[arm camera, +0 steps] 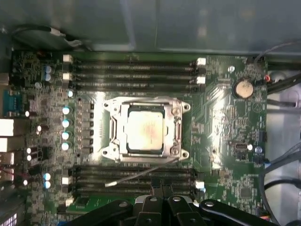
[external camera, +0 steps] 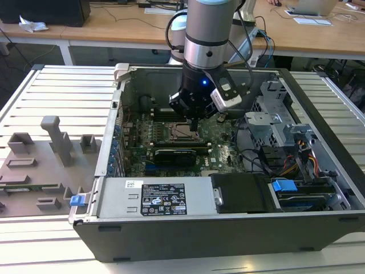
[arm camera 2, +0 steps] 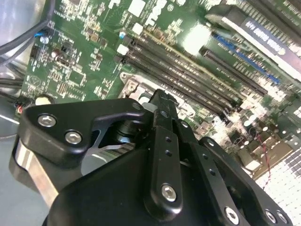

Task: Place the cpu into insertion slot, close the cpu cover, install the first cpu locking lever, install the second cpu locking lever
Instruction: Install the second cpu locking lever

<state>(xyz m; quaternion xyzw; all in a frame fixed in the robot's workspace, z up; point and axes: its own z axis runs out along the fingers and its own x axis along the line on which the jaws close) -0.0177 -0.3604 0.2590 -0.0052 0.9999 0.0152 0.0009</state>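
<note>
In the first wrist view the cpu lies with its pale metal face up inside the insertion slot. The silvery cpu cover lies flat around it. A thin locking lever sticks out slantwise from one socket corner across the memory slots, unlatched. My gripper hovers beside the socket near that lever, fingers shut with nothing between them. The second wrist view shows its tip close over a socket corner. In the exterior view the gripper hangs over the slot inside the open computer case.
Long black memory slots flank the socket on two sides. A black card sits in front of the socket, and a power supply lines the case front. Cables and a drive cage fill the exterior view's right. A grey fixture plate lies outside at the left.
</note>
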